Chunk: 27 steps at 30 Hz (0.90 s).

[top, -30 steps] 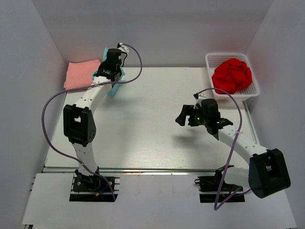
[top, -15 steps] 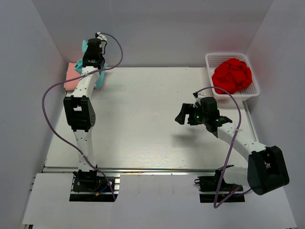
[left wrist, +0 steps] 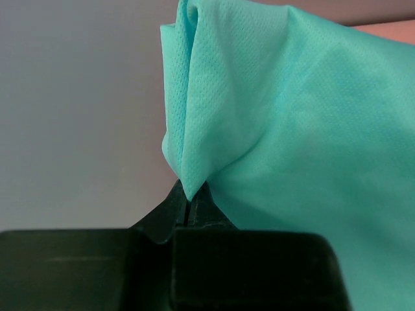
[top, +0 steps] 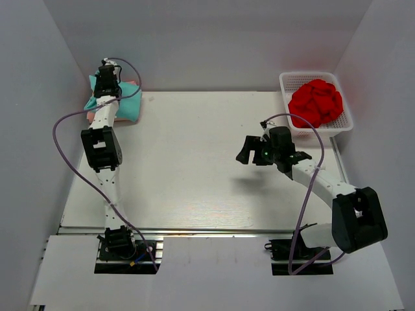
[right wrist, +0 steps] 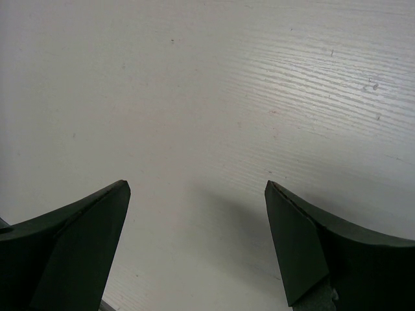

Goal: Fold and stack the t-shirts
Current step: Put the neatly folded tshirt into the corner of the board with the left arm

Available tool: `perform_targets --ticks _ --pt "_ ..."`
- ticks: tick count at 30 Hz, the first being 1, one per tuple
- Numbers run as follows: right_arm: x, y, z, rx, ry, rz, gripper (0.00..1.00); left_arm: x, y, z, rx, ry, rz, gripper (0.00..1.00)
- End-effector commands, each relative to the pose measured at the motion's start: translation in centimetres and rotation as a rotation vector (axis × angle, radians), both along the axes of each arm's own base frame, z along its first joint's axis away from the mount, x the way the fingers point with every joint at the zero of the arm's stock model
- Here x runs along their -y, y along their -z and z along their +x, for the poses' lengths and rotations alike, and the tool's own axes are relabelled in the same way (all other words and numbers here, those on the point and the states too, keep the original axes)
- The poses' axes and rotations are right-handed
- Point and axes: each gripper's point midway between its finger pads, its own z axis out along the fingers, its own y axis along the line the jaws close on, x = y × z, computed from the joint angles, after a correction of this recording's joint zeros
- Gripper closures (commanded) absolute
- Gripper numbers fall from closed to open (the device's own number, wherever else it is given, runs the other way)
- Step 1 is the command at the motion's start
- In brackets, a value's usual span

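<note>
My left gripper (top: 105, 89) is shut on a fold of the teal t-shirt (top: 127, 103) at the back left corner. The left wrist view shows the jaws pinching the teal cloth (left wrist: 285, 129) at its lower tip, with the gripper (left wrist: 188, 202) just below. The teal shirt lies over the salmon-pink t-shirt (top: 90, 116), of which only a sliver shows; it also shows at the top right of the left wrist view (left wrist: 392, 29). The red t-shirt (top: 316, 102) sits bunched in the basket. My right gripper (top: 247, 151) is open and empty above the bare table (right wrist: 198, 194).
The white mesh basket (top: 346, 123) stands at the back right corner. Grey walls close in the table on the left, back and right. A purple cable loops beside each arm.
My left arm has swung left with the teal shirt, from the table's back edge to above the pink shirt in the corner. My right gripper has shifted slightly.
</note>
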Motion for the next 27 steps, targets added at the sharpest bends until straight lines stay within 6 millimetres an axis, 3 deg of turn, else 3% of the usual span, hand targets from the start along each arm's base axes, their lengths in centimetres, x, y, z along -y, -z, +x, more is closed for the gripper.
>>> perform_targets --ticks 1,5,6,9,10,16,18,20,21,22,24,25,27 --pt "-0.8 -1.8 1.5 0.034 0.005 0.031 0.10 -2.0 -4.2 0.3 0.152 -0.035 -0.037 1.00" --pt "-1.3 -2.0 2.1 0.034 0.002 0.046 0.10 -4.0 -2.4 0.5 0.172 -0.058 -0.093 1.00" --pt "-1.3 -1.8 2.2 0.028 -0.001 0.045 0.10 -4.0 -2.4 0.6 0.178 -0.061 -0.099 0.93" --pt "-1.6 -1.8 2.6 0.021 0.001 0.051 0.10 -3.8 -0.8 0.7 0.166 -0.048 -0.108 0.27" --pt "-1.7 -1.7 2.5 0.017 -0.006 0.050 0.10 -3.6 -1.4 0.9 0.175 -0.027 -0.105 0.00" --pt "-2.4 -1.4 2.5 0.003 -0.027 0.070 0.10 -2.4 -2.9 1.0 0.212 0.025 -0.154 0.00" --pt "-2.5 -1.3 2.2 -0.002 -0.037 0.078 0.10 -1.6 -4.4 0.9 0.235 0.061 -0.184 0.00" --pt "-2.4 -1.5 2.3 0.007 -0.042 0.078 0.10 0.2 -4.6 0.9 0.227 0.110 -0.220 0.00" --pt "-2.4 -1.6 2.2 0.012 -0.048 0.075 0.10 1.1 -6.0 0.6 0.243 0.124 -0.217 0.00" --pt "-2.4 -1.6 2.1 0.015 -0.051 0.072 0.10 1.4 -5.7 0.3 0.230 0.139 -0.228 0.00" --pt "-2.5 -2.8 2.5 0.066 -0.053 0.087 0.10 3.3 -6.3 0.1 0.245 0.171 -0.293 0.00" --pt "-2.5 -2.8 2.5 0.076 -0.058 0.084 0.10 4.5 -7.8 -0.1 0.269 0.219 -0.339 0.00" --pt "-2.5 -3.4 2.4 0.098 -0.063 0.088 0.10 5.9 -8.9 -0.5 0.308 0.241 -0.434 0.00"
